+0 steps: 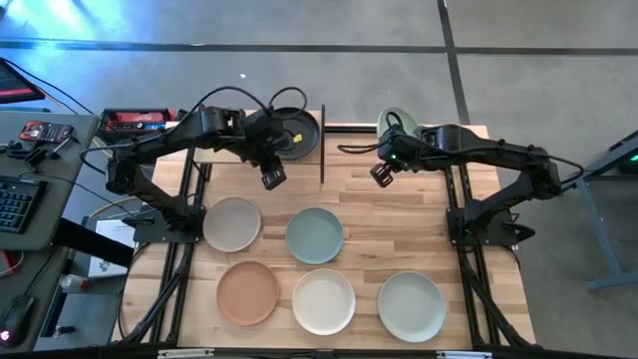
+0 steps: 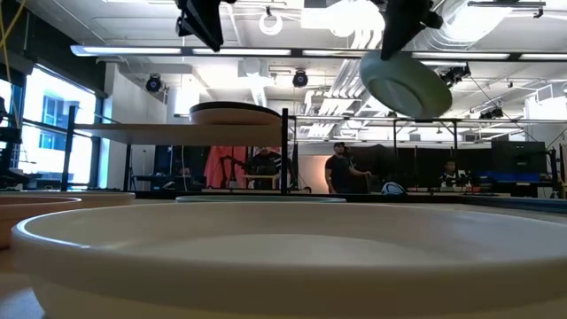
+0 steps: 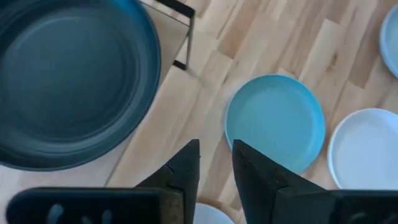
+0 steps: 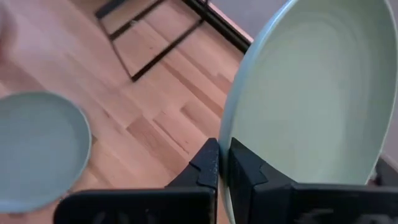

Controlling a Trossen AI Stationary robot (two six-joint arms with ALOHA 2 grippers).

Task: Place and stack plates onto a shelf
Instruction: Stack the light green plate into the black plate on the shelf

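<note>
While right gripper clamps green plate rim aloft, left gripper hangs empty, slightly parted, beside black plate.

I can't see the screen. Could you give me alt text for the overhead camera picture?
Seen from above, the right gripper holds a green plate by its rim beside the shelf, while the left gripper hovers near a black plate lying on it. Five more plates, beige, blue-green, terracotta, cream and grey-green, lie on the wooden table.
</note>
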